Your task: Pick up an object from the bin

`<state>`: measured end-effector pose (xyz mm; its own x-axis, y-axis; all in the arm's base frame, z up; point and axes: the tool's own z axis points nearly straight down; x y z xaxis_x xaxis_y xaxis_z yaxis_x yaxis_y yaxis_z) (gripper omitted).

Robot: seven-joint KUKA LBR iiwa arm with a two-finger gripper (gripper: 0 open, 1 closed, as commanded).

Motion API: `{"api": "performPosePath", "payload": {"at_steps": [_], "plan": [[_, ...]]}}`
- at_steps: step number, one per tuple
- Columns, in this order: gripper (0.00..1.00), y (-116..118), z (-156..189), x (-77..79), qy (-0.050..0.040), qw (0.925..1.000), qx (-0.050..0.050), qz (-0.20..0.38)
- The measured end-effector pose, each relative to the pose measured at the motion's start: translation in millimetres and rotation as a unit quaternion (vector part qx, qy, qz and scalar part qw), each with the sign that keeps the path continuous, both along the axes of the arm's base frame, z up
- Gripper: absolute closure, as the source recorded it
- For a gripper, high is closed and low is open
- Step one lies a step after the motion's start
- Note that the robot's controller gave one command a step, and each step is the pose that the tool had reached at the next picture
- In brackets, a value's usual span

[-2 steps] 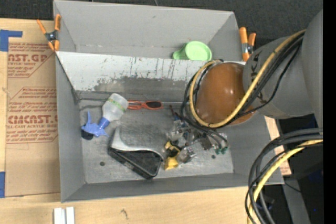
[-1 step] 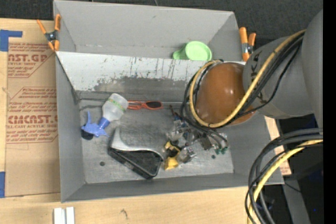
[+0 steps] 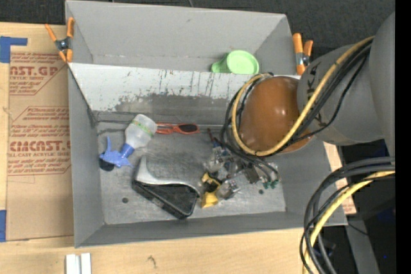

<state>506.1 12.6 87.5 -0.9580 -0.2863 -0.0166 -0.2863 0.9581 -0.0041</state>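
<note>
From my seat I see the arm (image 3: 359, 99) reaching in from the right, its orange cover (image 3: 270, 115) and looped cables hanging over the right half of the bin (image 3: 90, 202). The gripper (image 3: 223, 178) is low over the bin floor, right of the middle and toward the near wall. I cannot tell whether it is released or clenched, as wires and small parts crowd it. A small yellow piece (image 3: 209, 200) lies on the floor just beside it on the near-left side, touching or almost touching the right end of a flat black thing (image 3: 166, 194). Further left lie a clear bottle (image 3: 139, 131) and a blue piece (image 3: 113, 155). A thin red thing (image 3: 178, 129) lies along the back of the floor, and a green lid (image 3: 241, 63) sits up against the back wall
</note>
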Motion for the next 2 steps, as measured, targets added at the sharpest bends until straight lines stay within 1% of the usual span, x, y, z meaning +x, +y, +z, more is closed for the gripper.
{"api": "performPosePath", "payload": {"at_steps": [1,2], "plan": [[1.00,1,36,-4.5,0.0086,0.9999,0.000,0.008],[1.00,4,114,-19.6,0.0081,0.9985,0.000,0.054]]}}
